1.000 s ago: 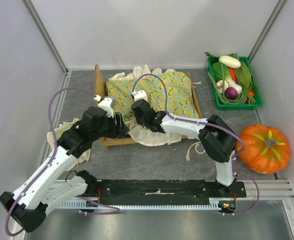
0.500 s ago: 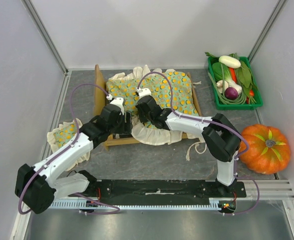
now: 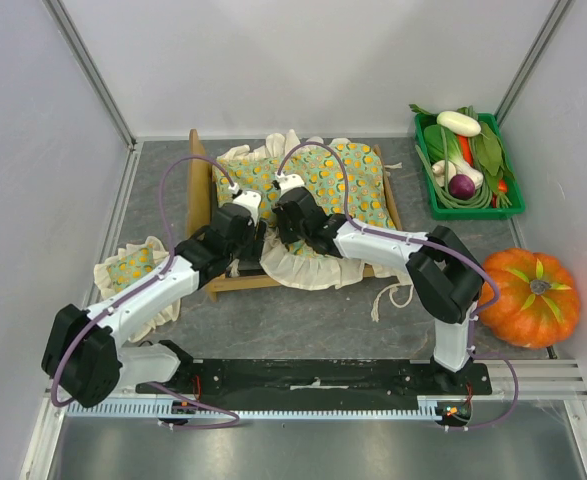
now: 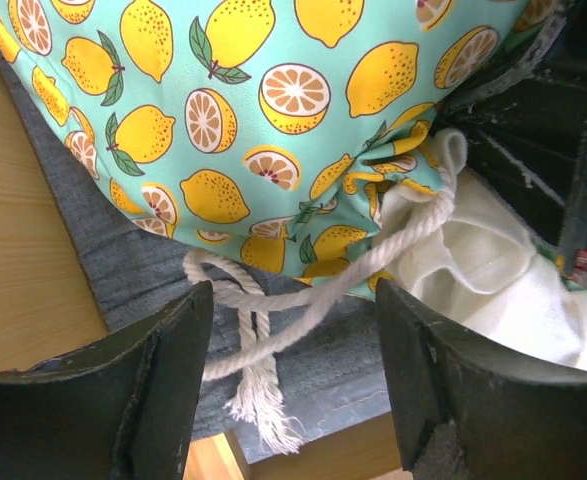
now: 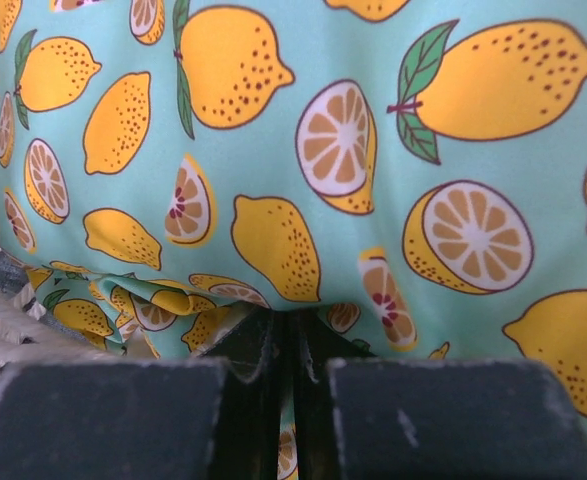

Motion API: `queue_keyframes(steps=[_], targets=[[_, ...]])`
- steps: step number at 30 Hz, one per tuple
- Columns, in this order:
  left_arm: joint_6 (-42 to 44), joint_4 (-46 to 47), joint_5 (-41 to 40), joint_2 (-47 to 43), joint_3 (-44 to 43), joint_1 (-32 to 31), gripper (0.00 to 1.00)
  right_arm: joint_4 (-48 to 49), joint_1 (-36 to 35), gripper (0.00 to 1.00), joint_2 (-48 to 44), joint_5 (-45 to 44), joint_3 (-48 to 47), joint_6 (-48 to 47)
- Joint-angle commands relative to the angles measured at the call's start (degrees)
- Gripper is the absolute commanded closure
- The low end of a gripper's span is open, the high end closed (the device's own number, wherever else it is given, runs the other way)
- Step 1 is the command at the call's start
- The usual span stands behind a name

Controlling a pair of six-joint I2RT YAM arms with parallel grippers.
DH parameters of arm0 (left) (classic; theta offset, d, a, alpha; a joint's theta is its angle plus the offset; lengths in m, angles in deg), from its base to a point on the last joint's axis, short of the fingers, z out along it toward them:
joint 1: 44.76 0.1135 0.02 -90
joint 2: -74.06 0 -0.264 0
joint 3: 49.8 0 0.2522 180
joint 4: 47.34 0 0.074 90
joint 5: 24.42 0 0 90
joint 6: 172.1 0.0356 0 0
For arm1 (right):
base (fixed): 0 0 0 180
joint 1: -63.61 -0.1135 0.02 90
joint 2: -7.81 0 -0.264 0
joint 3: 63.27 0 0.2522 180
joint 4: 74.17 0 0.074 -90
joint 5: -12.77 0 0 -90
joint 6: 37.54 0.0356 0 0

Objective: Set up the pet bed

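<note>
The pet bed [image 3: 199, 185] stands at the back middle, with its light-wood headboard at the left and its grey fabric base [image 4: 123, 270] showing in the left wrist view. The green lemon-print cushion [image 3: 345, 185] lies on it, its white frill hanging over the near rail. My left gripper [image 3: 255, 238] is open over the cushion's near left corner. Its fingers [image 4: 143, 390] straddle a white rope cord [image 4: 273, 320] lying on the grey base. My right gripper [image 3: 279, 230] is shut on a fold of the cushion [image 5: 273, 240] beside it.
The small matching pillow [image 3: 131, 267] lies on the floor left of the bed. A green crate of vegetables [image 3: 468, 165] stands at the back right and an orange pumpkin [image 3: 528, 297] at the right. A loose cord [image 3: 385, 298] trails in front of the bed.
My left arm has reached forward and down, bringing its open gripper to the cushion's near left corner. My right gripper has shifted slightly back, still holding the cushion.
</note>
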Motion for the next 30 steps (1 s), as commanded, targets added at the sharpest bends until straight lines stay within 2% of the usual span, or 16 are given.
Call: queue_keyframes(steps=[1, 3, 8, 10, 15, 30], targets=[[5.7, 0.5, -1.3, 3.4, -2.6, -0.4, 0.40, 1.0, 1.4, 0.91, -2.1, 0.2, 0.3, 0.2], [4.7, 0.1, 0.0, 3.8, -2.6, -0.4, 0.56, 0.9, 1.7, 0.91, -2.4, 0.4, 0.3, 0.3], [2.6, -2.9, 1.6, 1.4, -2.5, -0.4, 0.59, 1.0, 2.2, 0.91, -3.0, 1.2, 0.4, 0.5], [1.7, -4.3, 1.6, -0.2, -2.7, -0.4, 0.47, 1.0, 2.2, 0.91, -3.2, 1.6, 0.4, 0.6], [1.7, -6.0, 1.1, -3.6, -2.7, -0.4, 0.39, 0.9, 2.5, 0.90, -3.3, 2.0, 0.4, 0.9], [1.6, -8.1, -0.1, 0.5, -2.9, -0.4, 0.39, 0.8, 2.9, 0.87, -3.2, 3.9, 0.2, 1.3]])
